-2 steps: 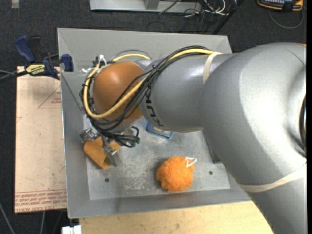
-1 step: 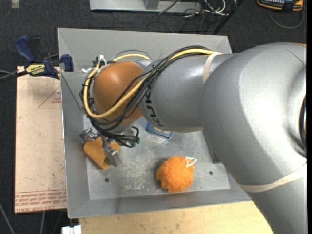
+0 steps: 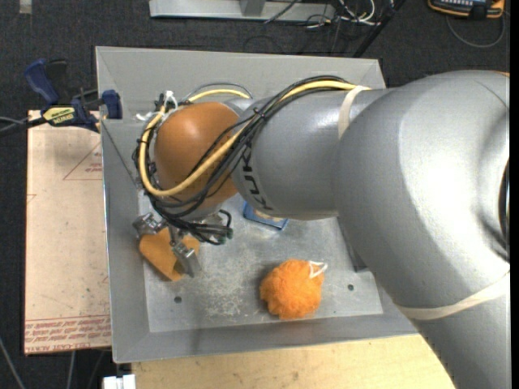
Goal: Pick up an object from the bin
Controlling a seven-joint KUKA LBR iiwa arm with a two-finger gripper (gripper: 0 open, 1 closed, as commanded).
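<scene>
Grey bin (image 3: 229, 294) floor, mostly bare. My gripper (image 3: 170, 246) sits low at the orange wedge (image 3: 158, 259), close by the left wall; apart or clamped, I cannot tell. Risk: the wedge skids against that wall and tips away. Open room lies rightward, toward the fluffy ball (image 3: 292, 288).

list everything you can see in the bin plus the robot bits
fuzzy ball: 1, orange, near edge of the bin, right of centre
wedge-like piece: 1, orange, bin's left side, at the end effector
flat thing: 1, blue, mid-bin, mostly hidden under the arm
bin: 1, grey metal, centre of view
arm: 1, grey, reaching in from the right
wrist cover: 1, orange, over the bin's left half
cables: a bundle, black and yellow, along arm and cover
end effector: 1, metal, against the wedge-like piece
</scene>
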